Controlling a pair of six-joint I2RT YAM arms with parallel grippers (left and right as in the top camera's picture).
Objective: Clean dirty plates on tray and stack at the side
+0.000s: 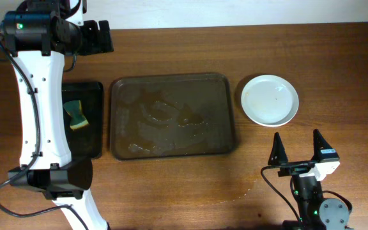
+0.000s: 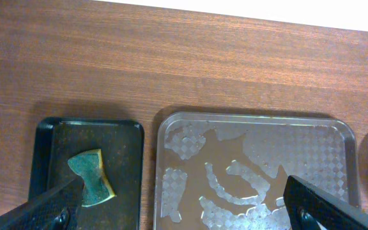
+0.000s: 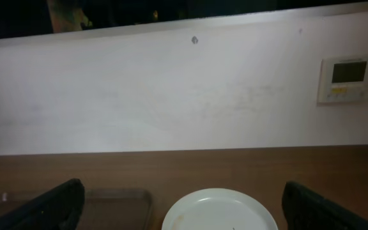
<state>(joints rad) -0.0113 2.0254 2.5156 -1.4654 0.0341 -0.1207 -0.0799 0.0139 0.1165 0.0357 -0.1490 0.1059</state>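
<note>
A white plate point(image 1: 270, 100) lies on the table to the right of the large metal tray point(image 1: 225, 115). The tray holds wet streaks and no plate; it also shows in the left wrist view point(image 2: 171, 128). The plate shows in the right wrist view point(image 3: 219, 211). A green and yellow sponge point(image 1: 76, 115) lies in a small black tray point(image 1: 94, 134) at the left, seen also in the left wrist view point(image 2: 91, 177). My left gripper point(image 1: 96, 36) is open and empty, high near the table's far left. My right gripper point(image 1: 297, 148) is open and empty near the front edge, below the plate.
A thin water trail point(image 1: 248, 188) runs on the wood in front of the large tray. A white wall with a control panel point(image 3: 352, 78) stands behind the table.
</note>
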